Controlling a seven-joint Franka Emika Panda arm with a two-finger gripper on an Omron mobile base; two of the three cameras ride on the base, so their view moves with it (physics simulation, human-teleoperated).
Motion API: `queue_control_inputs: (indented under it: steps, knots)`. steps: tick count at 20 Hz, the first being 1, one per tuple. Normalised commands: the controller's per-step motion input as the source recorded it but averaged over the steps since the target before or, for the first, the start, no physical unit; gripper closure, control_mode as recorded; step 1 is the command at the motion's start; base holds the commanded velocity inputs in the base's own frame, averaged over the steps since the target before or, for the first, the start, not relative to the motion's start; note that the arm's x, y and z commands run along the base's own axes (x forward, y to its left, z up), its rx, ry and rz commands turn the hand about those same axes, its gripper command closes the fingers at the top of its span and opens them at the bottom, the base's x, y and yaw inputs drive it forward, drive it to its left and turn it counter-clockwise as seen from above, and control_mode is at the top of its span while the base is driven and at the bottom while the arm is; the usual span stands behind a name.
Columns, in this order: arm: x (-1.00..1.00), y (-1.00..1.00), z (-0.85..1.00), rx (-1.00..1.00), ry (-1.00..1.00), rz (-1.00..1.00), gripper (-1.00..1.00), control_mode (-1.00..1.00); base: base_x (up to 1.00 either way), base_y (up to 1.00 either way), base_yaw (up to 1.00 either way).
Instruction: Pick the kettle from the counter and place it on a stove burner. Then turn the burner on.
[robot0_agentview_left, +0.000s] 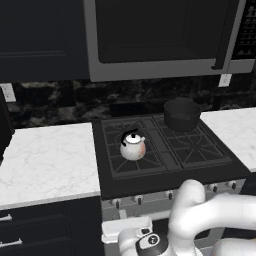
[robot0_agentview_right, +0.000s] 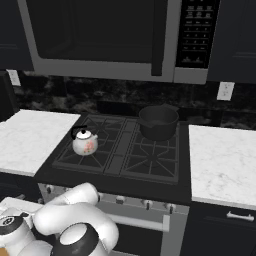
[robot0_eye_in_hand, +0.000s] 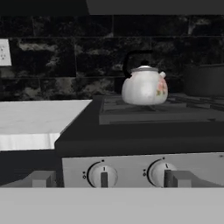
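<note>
The kettle (robot0_agentview_left: 133, 146) (robot0_agentview_right: 85, 142) (robot0_eye_in_hand: 144, 86), silvery-white with a black arched handle, stands upright on the front-left stove burner (robot0_agentview_left: 131, 166) (robot0_agentview_right: 72, 157) of the black cooktop. The white marble counter (robot0_agentview_left: 45, 160) (robot0_agentview_right: 25, 140) (robot0_eye_in_hand: 39, 116) lies to the stove's left. My gripper (robot0_eye_in_hand: 111, 179) hangs low in front of the stove's control panel, open, with nothing between its widely spaced fingertips (robot0_eye_in_hand: 43, 178). It is below and in front of the kettle, apart from it. Two round knobs (robot0_eye_in_hand: 103, 175) face it on the panel.
A larger black pot (robot0_agentview_left: 182, 114) (robot0_agentview_right: 158, 121) (robot0_eye_in_hand: 205, 81) sits on the back-right burner. A row of knobs (robot0_agentview_left: 137, 199) (robot0_agentview_right: 146, 203) runs along the stove front. A microwave (robot0_agentview_left: 160, 40) hangs above. More marble counter (robot0_agentview_right: 220, 160) lies to the right.
</note>
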Motion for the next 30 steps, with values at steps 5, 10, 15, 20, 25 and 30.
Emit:
queue_control_inputs:
  steps: [5, 10, 15, 20, 25, 30]
  knots:
    - [0.13, -0.01, -0.03, 0.06, -0.12, 0.01, -1.00, -1.00, 0.00, 0.00, 0.00]
    - [0.15, -0.05, 0.00, 0.08, -0.20, 0.00, -1.00, -1.00, 0.00, 0.00, 0.00]
    - [0.12, 0.00, -0.04, 0.02, -0.03, 0.00, -1.00, -1.00, 0.00, 0.00, 0.00]
    - [0.19, 0.00, -0.16, 0.00, 0.00, 0.00, -1.00, -1.00, 0.00, 0.00, 0.00]
    - [0.20, 0.00, -0.21, 0.00, 0.00, 0.00, -1.00, -1.00, 0.00, 0.00, 0.00]
    - [0.19, 0.00, -0.36, 0.00, 0.00, 0.00, -1.00, -1.00, 0.00, 0.00, 0.00]
